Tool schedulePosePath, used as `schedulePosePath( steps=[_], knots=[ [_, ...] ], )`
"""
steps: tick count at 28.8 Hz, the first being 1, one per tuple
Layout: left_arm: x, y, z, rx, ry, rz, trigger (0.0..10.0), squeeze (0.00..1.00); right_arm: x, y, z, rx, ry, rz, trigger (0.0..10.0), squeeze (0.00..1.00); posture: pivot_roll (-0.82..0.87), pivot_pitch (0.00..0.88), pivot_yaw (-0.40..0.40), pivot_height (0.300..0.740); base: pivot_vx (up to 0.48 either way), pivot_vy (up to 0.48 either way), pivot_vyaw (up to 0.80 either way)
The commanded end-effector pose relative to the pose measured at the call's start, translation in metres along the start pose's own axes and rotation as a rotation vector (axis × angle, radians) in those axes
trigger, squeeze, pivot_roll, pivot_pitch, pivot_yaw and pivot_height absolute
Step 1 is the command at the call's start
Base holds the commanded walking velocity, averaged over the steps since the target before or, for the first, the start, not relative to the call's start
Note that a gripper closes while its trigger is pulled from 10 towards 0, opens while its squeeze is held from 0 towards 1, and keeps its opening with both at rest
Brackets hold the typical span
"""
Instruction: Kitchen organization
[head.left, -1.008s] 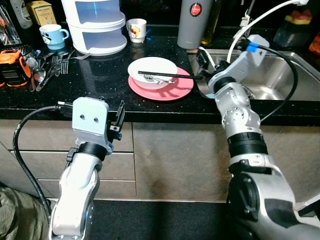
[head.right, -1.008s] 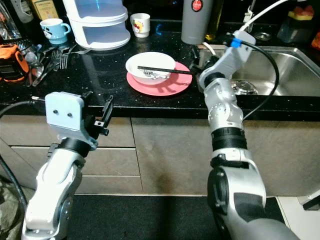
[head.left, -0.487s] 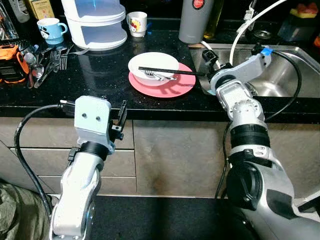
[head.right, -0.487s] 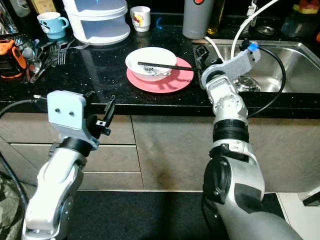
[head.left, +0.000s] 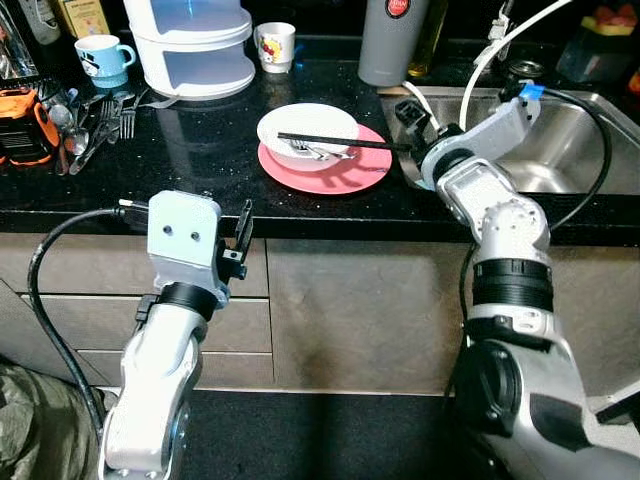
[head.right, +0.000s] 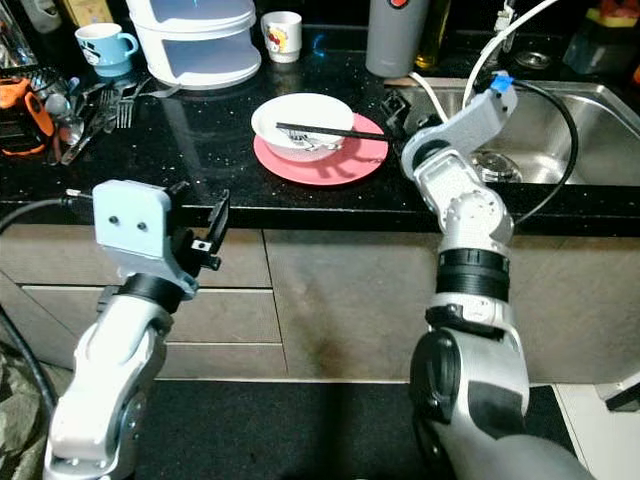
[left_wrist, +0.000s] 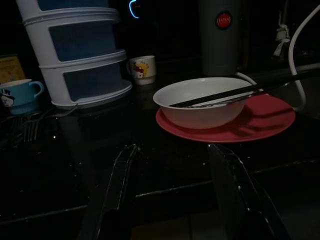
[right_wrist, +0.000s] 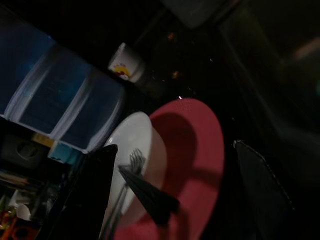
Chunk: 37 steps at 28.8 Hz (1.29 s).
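Left eye view: white bowl (head.left: 307, 127) on pink plate (head.left: 350, 178), mid-table, black chopsticks (head.left: 340, 144) across its rim toward 3 o'clock, within reach of the right gripper (head.left: 412, 120).

Left wrist view: left gripper (left_wrist: 172, 192) jaws wide, empty.

Right wrist view: jaws wide, straddling the chopsticks' tip, probably for pickup.

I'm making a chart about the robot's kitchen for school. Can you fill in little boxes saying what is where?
Place: black kitchen counter beside a steel sink
Dishes: white bowl sitting on a pink plate
In the bowl: a fork, with black chopsticks lying across the rim
Right gripper: open, at the chopsticks' end near the sink
Left gripper: open, held in front of the counter edge, holding nothing
Behind: white stacked container, blue mug, small white cup, grey flask
Far left: loose cutlery
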<state>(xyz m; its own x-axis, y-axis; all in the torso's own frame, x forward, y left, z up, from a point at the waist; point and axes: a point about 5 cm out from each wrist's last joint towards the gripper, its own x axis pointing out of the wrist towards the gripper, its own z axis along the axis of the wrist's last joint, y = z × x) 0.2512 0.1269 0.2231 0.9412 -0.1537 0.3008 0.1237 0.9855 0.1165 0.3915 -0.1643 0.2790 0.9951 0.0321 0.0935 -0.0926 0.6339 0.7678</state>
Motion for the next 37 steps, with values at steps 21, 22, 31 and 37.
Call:
schedulePosePath(
  steps=[21, 22, 31, 37],
  knots=[
    [0.003, -0.005, -0.002, -0.02, 0.008, -0.021, 10.0, 0.0, -0.018, 0.022, -0.036, 0.119, 0.091, 0.027, 10.0, 0.0, 0.11, 0.048, -0.014, 0.74, 0.0, 0.0, 0.0],
    [0.003, -0.005, -0.002, -0.02, 0.008, -0.02, 10.0, 0.0, -0.017, 0.023, -0.036, 0.124, 0.084, 0.028, 10.0, 0.0, 0.11, 0.049, -0.016, 0.74, 0.0, 0.0, 0.0],
    [0.001, -0.007, -0.001, -0.023, 0.01, -0.018, 10.0, 0.0, -0.015, 0.029, -0.029, 0.167, -0.002, 0.056, 10.0, 0.0, 0.12, 0.055, -0.029, 0.74, 0.0, 0.0, 0.0],
    [-0.001, -0.007, -0.001, -0.024, 0.012, -0.016, 10.0, 0.0, -0.013, 0.028, -0.034, 0.163, 0.01, 0.053, 10.0, 0.0, 0.13, 0.054, -0.038, 0.74, 0.0, 0.0, 0.0]
  ],
)
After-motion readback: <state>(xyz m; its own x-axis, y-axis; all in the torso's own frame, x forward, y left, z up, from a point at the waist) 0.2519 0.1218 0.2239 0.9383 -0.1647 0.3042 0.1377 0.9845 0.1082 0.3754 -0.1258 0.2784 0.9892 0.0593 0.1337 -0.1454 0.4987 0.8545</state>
